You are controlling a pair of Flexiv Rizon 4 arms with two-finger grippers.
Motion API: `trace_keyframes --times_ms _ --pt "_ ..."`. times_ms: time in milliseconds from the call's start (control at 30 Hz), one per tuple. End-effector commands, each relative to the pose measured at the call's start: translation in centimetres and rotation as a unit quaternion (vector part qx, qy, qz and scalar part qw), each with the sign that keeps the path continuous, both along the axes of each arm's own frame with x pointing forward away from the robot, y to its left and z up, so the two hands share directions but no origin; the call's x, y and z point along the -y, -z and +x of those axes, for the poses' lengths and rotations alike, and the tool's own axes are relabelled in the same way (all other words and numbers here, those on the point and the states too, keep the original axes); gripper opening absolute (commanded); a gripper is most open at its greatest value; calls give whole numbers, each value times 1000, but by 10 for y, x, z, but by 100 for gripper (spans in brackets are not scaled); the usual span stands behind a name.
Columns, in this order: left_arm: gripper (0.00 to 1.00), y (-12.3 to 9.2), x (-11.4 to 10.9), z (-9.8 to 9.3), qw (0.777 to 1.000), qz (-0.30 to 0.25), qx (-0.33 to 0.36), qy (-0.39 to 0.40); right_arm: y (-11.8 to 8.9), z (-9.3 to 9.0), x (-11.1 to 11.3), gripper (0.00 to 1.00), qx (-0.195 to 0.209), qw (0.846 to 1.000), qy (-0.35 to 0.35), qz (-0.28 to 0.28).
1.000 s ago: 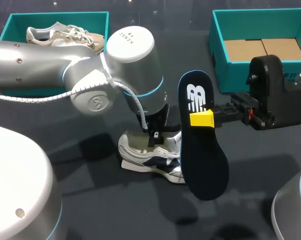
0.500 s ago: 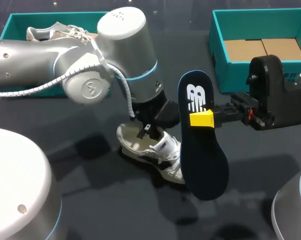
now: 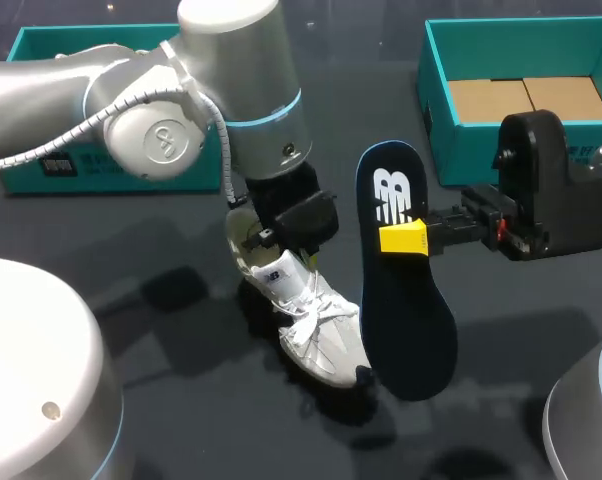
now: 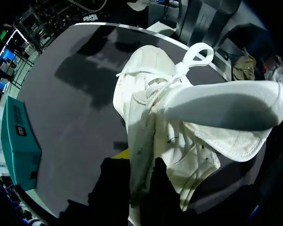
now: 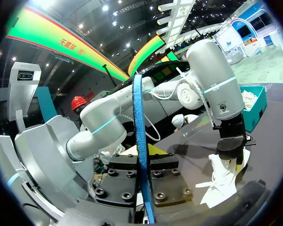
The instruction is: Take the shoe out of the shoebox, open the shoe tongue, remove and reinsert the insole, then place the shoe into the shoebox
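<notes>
Two grips, one thing each.
Left gripper (image 3: 269, 238) clamps the shoe (image 3: 316, 330) by the side of its collar, toe tilted downward; right gripper (image 3: 405, 238) pinches the upright insole (image 3: 409, 330).

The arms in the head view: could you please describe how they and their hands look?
The left arm is silver-grey with rounded joints, thin light-blue rings and an embossed round cap; a pale braided cable runs along it to the black left hand. The right arm ends in a boxy black housing with a red detail; the right hand has a yellow tip.
</notes>
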State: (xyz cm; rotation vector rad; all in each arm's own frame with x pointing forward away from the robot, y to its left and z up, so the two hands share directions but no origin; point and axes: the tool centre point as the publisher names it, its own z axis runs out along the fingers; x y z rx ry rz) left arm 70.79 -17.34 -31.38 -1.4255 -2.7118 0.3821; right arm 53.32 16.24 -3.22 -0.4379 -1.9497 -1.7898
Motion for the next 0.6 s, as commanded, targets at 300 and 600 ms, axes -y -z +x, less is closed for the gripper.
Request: trace_keyframes --times_ms 300,600 --pt "0 -9 5 -2 965 3 30 259 1 -10 3 0 0 1000 9 0" --pt "0 12 12 -5 959 23 31 280 1 -10 3 0 0 1000 9 0"
